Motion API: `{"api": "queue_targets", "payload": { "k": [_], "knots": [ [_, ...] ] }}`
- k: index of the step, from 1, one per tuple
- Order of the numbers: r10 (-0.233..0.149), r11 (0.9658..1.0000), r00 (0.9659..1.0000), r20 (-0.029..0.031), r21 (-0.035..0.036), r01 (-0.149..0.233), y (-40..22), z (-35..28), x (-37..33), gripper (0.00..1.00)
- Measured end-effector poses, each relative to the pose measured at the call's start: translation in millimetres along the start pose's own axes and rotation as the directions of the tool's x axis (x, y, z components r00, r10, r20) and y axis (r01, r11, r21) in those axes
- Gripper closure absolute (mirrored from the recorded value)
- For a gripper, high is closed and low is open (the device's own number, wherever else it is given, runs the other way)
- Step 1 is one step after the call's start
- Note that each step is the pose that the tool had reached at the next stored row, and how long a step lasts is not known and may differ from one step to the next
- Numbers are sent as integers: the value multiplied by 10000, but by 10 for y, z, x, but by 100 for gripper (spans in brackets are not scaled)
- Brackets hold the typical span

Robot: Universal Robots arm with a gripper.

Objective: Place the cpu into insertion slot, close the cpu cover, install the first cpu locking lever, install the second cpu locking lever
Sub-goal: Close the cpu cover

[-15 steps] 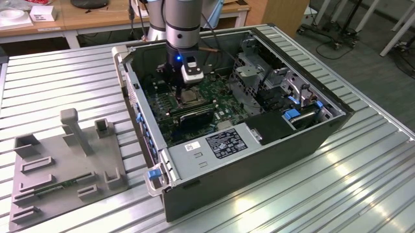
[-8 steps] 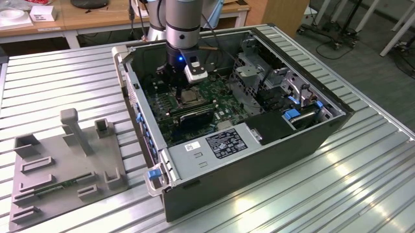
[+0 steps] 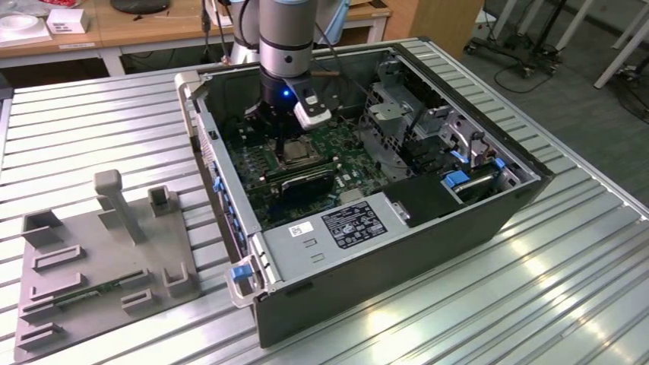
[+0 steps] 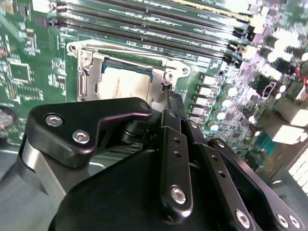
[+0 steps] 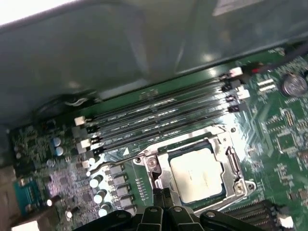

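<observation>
Fingers (image 4: 174,139) pinched together, apparently empty, tips beside the cpu cover (image 4: 90,79), which lies over the cpu (image 5: 196,173) in the insertion slot (image 5: 215,196). A sideways slip could scrape nearby board components.

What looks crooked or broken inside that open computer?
Nothing stands out. The cpu lies flat and square in the insertion slot, the cpu cover frames it evenly, and I see no damage. The gripper is beside the slot's corner.

cpu (image 5: 197,173): seated in insertion slot (image 5: 190,146) | cpu cover (image 5: 230,161): flat around it
</observation>
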State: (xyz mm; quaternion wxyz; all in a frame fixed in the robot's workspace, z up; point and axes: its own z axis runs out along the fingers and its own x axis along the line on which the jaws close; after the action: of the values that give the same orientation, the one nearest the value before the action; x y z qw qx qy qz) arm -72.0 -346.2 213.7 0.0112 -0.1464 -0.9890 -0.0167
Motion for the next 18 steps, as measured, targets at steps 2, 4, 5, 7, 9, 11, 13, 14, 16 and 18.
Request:
{"api": "queue_targets", "payload": {
  "k": [2,4,5,7,9,11,13,14,16,18],
  "knots": [
    [-363,9993,9993,0,7,363,0,5,0,89],
    [-623,9981,9980,50,1,623,-1,10,0,89],
    [-739,9973,9972,87,-8,739,-1,13,-1,89],
    [-971,9953,9952,159,-28,971,0,20,-1,89],
    [-1202,9927,9925,231,-43,1203,-1,24,-1,89],
    [-1283,9917,9914,256,-45,1284,-1,25,-1,89],
    [-1354,9908,9904,262,-46,1356,-1,25,-1,89],
    [-1354,9908,9904,262,-46,1356,-1,25,-1,89],
    [-1362,9906,9903,262,-45,1364,-1,25,-1,89],
    [-1514,9884,9881,260,-47,1516,-1,26,0,89]
  ]
}}
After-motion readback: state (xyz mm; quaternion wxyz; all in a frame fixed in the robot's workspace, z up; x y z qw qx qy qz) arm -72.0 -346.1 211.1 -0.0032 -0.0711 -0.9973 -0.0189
